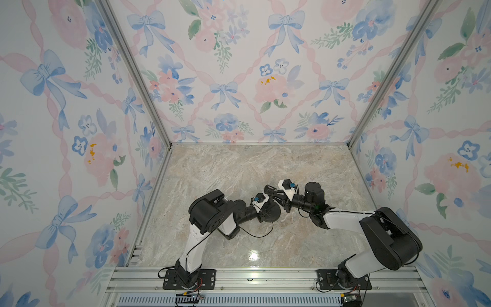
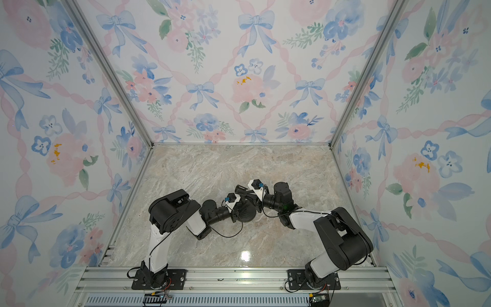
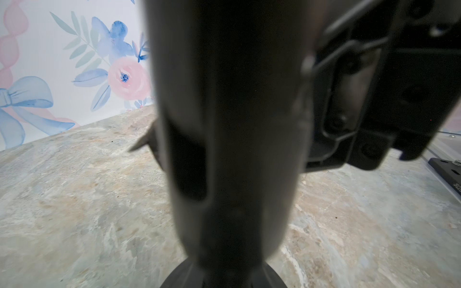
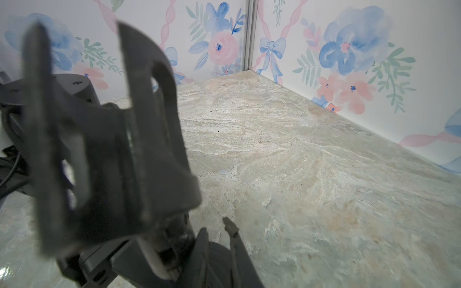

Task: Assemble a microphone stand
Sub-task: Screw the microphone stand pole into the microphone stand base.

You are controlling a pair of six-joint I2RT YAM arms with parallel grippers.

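The microphone stand [image 1: 271, 196] stands upright near the middle of the table [image 1: 239, 170], between the two grippers. It is matte black all over. Its base [image 1: 275, 212] is a round, low domed disc lying flat on the tabletop. Its clip [image 4: 99, 149] is at the top, a C shape of two flat prongs, each pierced by a long oval slot, with scuffed, dusty edges.

The left gripper [image 1: 264, 212] reaches in low at the foot of the stand. Its fingers are closed together, but what they pinch is hidden. In the left wrist view the clip [image 3: 224, 124] fills the middle as a dark blur.

The right gripper [image 4: 215, 224] sits just beside the stand. Its thin, pointed fingers [image 4: 233, 239] are a narrow gap apart with nothing between them.

The table has a glossy marble look, beige veined with grey. The walls [image 1: 239, 66] carry a watercolour print of blue bows, pink ribbons and flowers, framed by ribbed aluminium posts [image 1: 138, 74]. A black mounting plate [image 3: 446, 172] bears embossed characters, cut off and unreadable.
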